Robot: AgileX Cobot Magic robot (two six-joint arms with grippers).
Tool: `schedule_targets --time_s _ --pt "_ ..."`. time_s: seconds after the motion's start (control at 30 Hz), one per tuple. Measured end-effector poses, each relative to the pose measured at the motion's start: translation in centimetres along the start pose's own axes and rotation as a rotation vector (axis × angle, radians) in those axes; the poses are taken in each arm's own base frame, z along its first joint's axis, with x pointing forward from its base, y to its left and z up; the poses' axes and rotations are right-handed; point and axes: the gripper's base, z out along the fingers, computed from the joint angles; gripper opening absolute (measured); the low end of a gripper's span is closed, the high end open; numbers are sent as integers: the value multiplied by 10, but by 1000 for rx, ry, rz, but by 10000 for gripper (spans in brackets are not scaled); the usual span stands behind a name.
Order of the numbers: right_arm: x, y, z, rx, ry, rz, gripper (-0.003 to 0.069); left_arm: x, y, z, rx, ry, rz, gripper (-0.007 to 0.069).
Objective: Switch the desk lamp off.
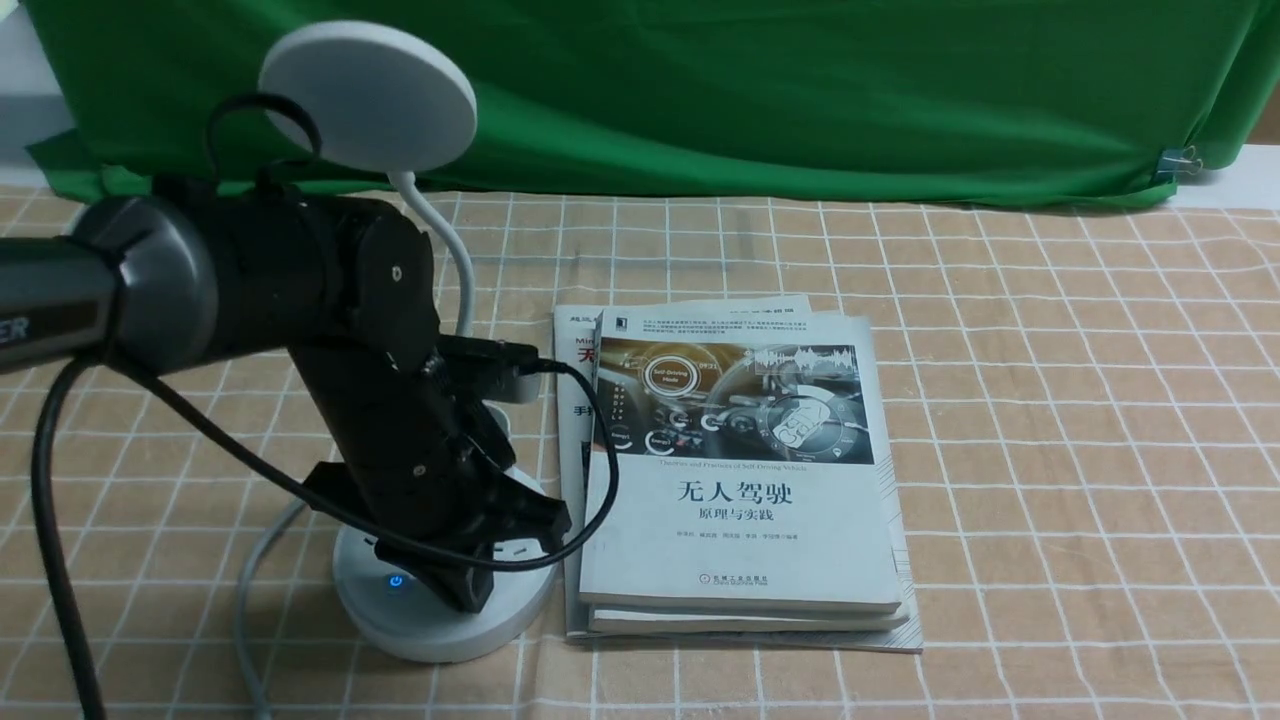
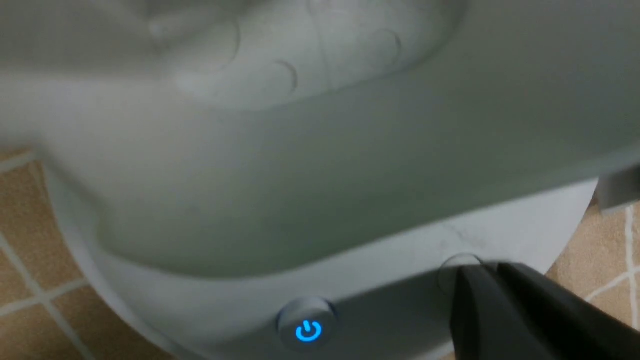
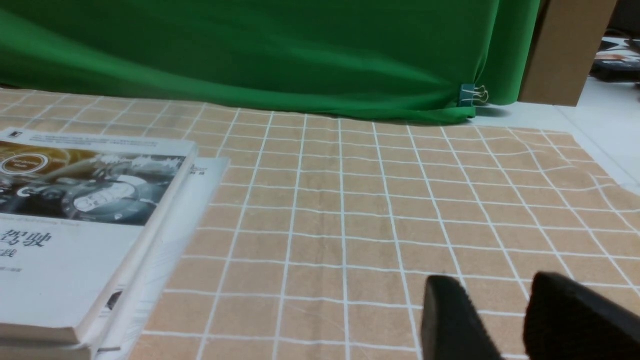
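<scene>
The white desk lamp stands at the left of the table, with its flat round head (image 1: 368, 95) up on a thin bent neck (image 1: 462, 270) and its round base (image 1: 430, 630) on the cloth. A button with a blue power sign (image 1: 396, 580) glows on the base and also shows in the left wrist view (image 2: 308, 331). My left gripper (image 1: 470, 598) is shut and points down onto the base. In the left wrist view its tips (image 2: 480, 274) rest on a second, unlit round button (image 2: 457, 262). My right gripper (image 3: 492, 305) is open and empty, low over the bare cloth.
A stack of books (image 1: 740, 470) lies right beside the lamp base, and its edge shows in the right wrist view (image 3: 75, 225). A grey cable (image 1: 250, 590) runs from the base toward the front. A green backdrop (image 1: 800, 90) with a binder clip (image 1: 1180, 160) closes the far side.
</scene>
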Motion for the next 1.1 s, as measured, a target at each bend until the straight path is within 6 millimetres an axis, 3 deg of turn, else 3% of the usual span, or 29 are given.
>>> schedule_targets --time_s 0.13,0.27,0.4,0.47,0.67,0.8,0.97,1.1 --pt "0 0 0 0 0 0 242 1 -2 -9 -1 -26 2 17" --pt "0 0 0 0 0 0 242 8 -6 -32 2 -73 14 17" --pt "0 0 0 0 0 0 242 28 -12 -60 9 -162 17 17" --pt "0 0 0 0 0 0 242 36 -13 -64 12 -191 15 17" --pt "0 0 0 0 0 0 242 97 -15 -91 2 -502 13 17" --pt "0 0 0 0 0 0 242 137 -12 -98 -16 -734 16 17" --pt "0 0 0 0 0 0 242 190 -6 -95 -34 -1022 22 17" --pt "0 0 0 0 0 0 242 217 -3 -89 -37 -1160 29 17"
